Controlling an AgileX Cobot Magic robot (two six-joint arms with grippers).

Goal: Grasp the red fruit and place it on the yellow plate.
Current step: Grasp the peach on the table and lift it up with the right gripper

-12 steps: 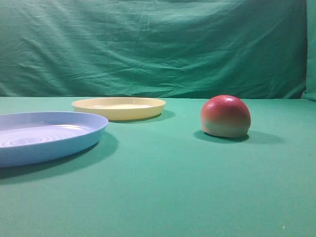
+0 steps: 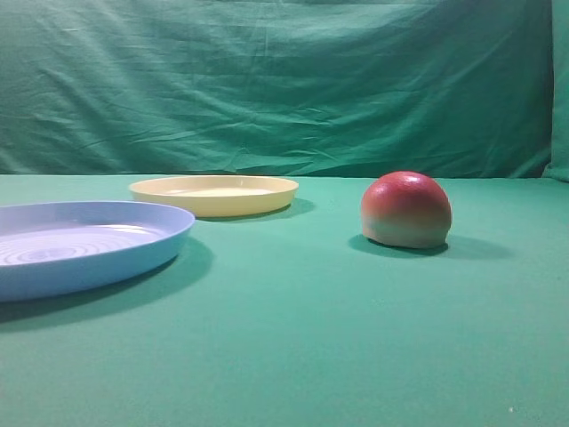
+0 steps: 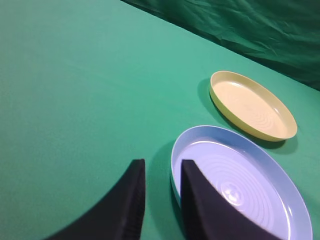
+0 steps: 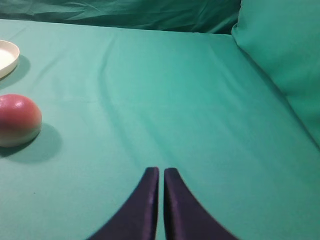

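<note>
The red fruit sits dome-up on the green cloth, right of centre; in the right wrist view the fruit lies far left. The yellow plate rests empty behind and to the left of it, and also shows in the left wrist view and at the right wrist view's left edge. My right gripper hovers over bare cloth well right of the fruit, shut with nothing held. My left gripper stands open and empty over the near rim of a blue plate. Neither gripper appears in the exterior view.
A larger light-blue plate with concentric rings lies at the front left, close to the yellow plate. A green cloth backdrop hangs behind the table and folds up along the right side.
</note>
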